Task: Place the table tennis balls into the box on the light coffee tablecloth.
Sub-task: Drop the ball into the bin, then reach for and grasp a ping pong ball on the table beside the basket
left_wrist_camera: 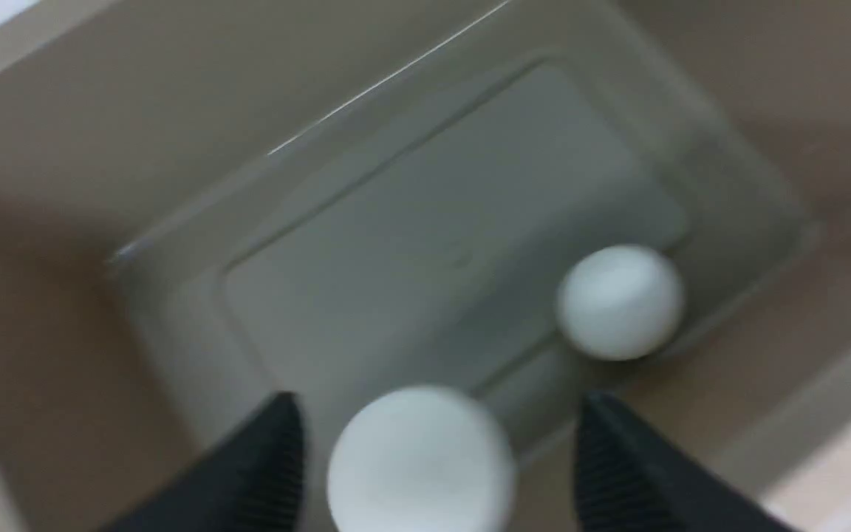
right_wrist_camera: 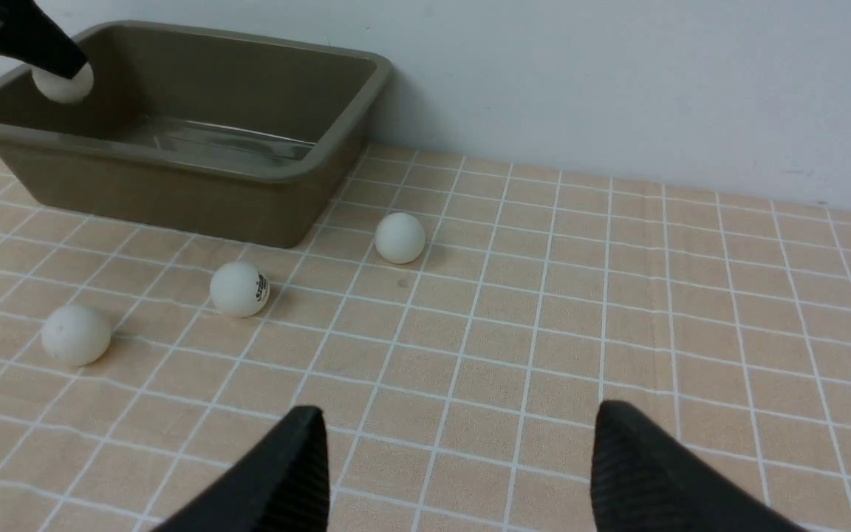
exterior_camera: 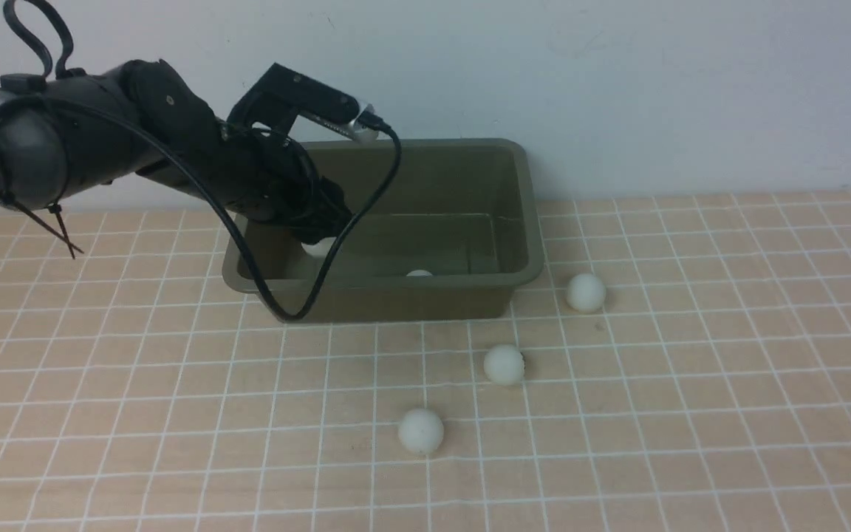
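- Left end effector (left_wrist_camera: 438, 417) stands open inside the box's mouth, a ball (left_wrist_camera: 422, 465) between its fingers with a gap on either side, so the grip is off.
- Right end effector (right_wrist_camera: 459, 421) is open too, nothing between its fingers, well apart from the box (exterior_camera: 396, 301).
- One ball (left_wrist_camera: 621, 303) lies on the box's floor, near the wall on the robot's side; three are out on the cloth (exterior_camera: 691, 414): the far one (exterior_camera: 586, 293) just beside the box, the middle one (exterior_camera: 504, 364) and the near one (exterior_camera: 421, 431) in front of it.
- The step in hand looks like the release: keep the fingers wide and the wrist quiet until the ball drops free, then lift straight up, so neither finger flicks it nor snags the rim.
- Mind the looping cable, which hangs across the box's front edge; a low sideways exit could drag it over the rim.
- For the next pick, centre the fingers over the ball before closing lightly; a smooth sphere will likely roll from a one-sided touch.
- Balls: matte white, round, the middle one printed with a small dark logo.
- Box: dark olive plastic, rounded corners, flared rim, sloping walls.
- Cloth: tan, white-gridded, faintly creased.
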